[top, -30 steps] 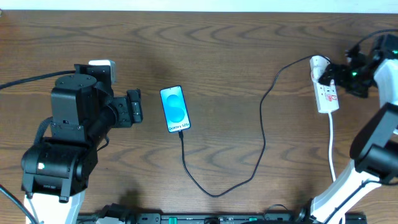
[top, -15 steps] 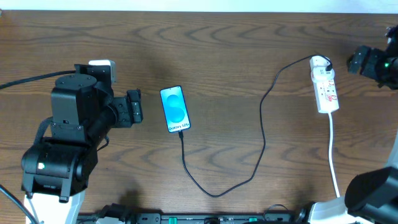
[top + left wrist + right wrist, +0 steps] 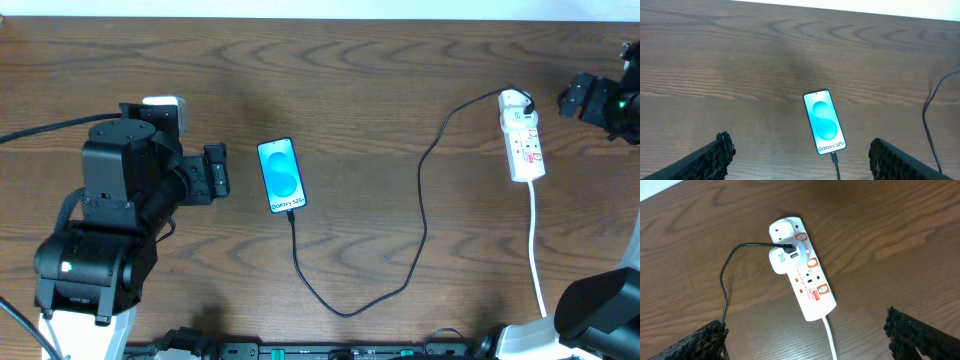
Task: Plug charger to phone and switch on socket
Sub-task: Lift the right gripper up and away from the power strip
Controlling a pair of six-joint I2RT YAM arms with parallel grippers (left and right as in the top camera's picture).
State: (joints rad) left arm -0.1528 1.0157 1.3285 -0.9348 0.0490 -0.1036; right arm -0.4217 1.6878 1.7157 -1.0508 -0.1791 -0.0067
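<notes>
Two words can be read, "Galaxy S25+", printed across the lower end of the phone's [image 3: 825,121] blue screen in the left wrist view. The phone lies flat on the wooden table [image 3: 380,80], left of centre in the overhead frame. The charger [image 3: 421,200] meets the phone's bottom edge with its plug tip, loops toward the lower middle of the frame, then climbs to a white adapter [image 3: 783,260] seated in the socket [image 3: 524,146] at the upper right. The socket carries red markings and a small red label, too fine to read, and the position of its switches cannot be made out.

The left gripper [image 3: 215,172] hangs spread wide and empty just left of the phone. The right gripper [image 3: 583,98] is likewise spread and holds nothing. Its arm is cut off by the right edge of the overhead frame, and only its dark fingertips [image 3: 707,337] show in the lower corners of its own view.

A second ago the right gripper was at the socket's top end. It has since drawn back toward the upper right edge, well apart from the strip. The left arm, phone and cable have not moved.
</notes>
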